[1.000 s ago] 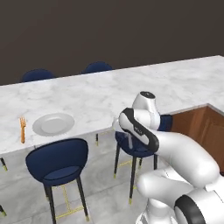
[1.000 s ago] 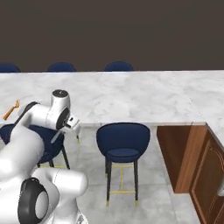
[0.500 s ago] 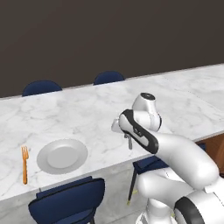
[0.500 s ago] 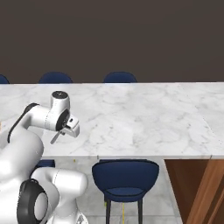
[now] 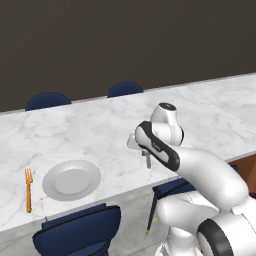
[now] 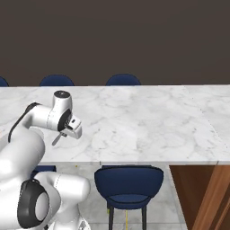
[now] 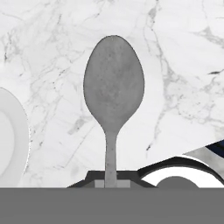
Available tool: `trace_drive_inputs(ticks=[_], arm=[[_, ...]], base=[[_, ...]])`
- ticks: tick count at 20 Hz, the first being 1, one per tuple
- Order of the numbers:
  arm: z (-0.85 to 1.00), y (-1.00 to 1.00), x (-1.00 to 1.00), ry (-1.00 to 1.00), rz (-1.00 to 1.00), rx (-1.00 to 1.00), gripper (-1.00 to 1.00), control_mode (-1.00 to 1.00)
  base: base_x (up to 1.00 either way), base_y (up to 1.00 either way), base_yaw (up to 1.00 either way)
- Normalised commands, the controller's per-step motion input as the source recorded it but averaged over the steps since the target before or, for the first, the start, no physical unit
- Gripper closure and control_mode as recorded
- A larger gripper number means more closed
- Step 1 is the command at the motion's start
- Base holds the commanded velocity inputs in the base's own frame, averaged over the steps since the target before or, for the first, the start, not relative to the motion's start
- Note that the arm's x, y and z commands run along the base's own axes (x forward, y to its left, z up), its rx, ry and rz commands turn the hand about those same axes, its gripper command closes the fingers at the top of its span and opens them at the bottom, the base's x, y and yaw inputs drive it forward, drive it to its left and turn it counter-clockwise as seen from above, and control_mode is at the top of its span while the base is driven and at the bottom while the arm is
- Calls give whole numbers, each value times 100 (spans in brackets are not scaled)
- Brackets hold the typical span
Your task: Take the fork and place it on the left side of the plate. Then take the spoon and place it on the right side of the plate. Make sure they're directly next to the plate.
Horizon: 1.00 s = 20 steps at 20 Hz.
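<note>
End effector (image 5: pixel 147 161) mid-frame in left base view, clamped on spoon (image 7: pixel 113 94), handle pinched between fingertips, bowl pointing away over marble table (image 5: pixel 110 125). Plate (image 5: pixel 71 179) lower left, on table near front edge. Orange fork (image 5: pixel 28 189) flat just beside plate at far left, tines toward far side. Blue stools along table

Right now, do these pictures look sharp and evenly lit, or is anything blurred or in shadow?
Left base view: even, flat light, no glare on the plate or fork. Right base view: equally soft, dark wall behind. Hand view: the spoon looms large and grainy in the shut tool; marble veins look slightly soft.
</note>
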Motion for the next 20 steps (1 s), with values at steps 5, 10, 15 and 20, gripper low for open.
trace_drive_inputs(ticks=[5,10,15,20], arm=[[0,0,0,0,0,0,100,100],[0,0,0,0,0,0,100,100],[0,0,0,0,0,0,100,100],[0,0,0,0,0,0,100,100]], base=[[0,0,0],[0,0,0],[0,0,0],[0,0,0]])
